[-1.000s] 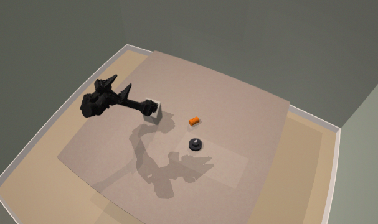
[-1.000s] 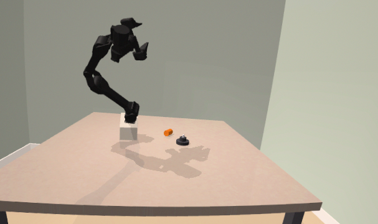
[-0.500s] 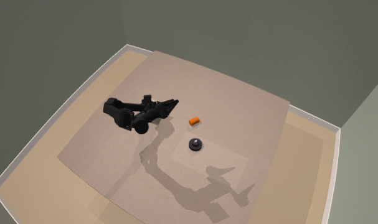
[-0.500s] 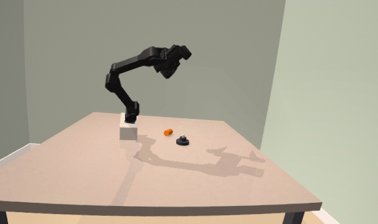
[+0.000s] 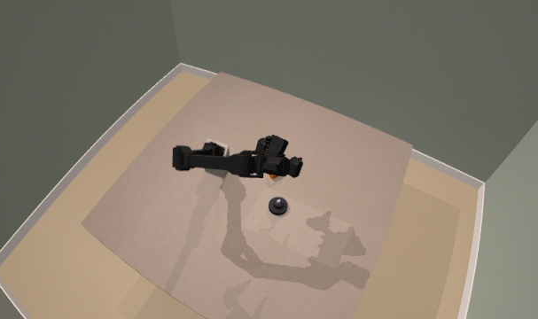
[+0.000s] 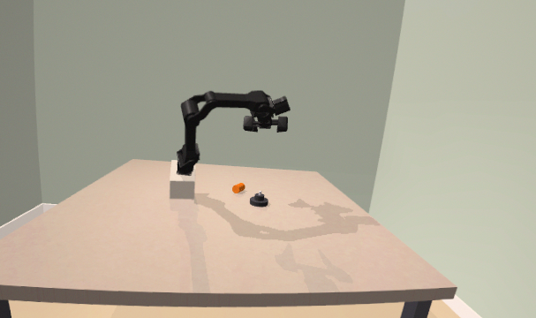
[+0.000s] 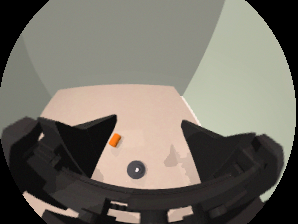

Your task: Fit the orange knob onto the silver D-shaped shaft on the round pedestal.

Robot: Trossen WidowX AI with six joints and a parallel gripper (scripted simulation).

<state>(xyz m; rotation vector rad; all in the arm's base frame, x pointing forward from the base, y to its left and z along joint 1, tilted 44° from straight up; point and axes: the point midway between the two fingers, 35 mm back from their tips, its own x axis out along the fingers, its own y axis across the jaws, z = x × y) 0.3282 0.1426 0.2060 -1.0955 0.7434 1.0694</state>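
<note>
Your black parallel-jaw gripper [image 6: 266, 124] hangs wide apart and empty, high above the small orange cylindrical knob [image 6: 238, 188] lying sideways mid-table, beside the round dark pedestal [image 6: 259, 201].

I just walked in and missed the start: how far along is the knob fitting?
Nothing is fitted yet. The orange knob lies on its side on the table, apart from the pedestal, whose silver shaft stands bare. The hand hangs open high above them, holding nothing. Grasping, aligning, pushing down and releasing all remain.

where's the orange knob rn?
In the exterior view, the small orange cylindrical knob lies on its side on the tan tabletop, just left of the black round pedestal.
</note>
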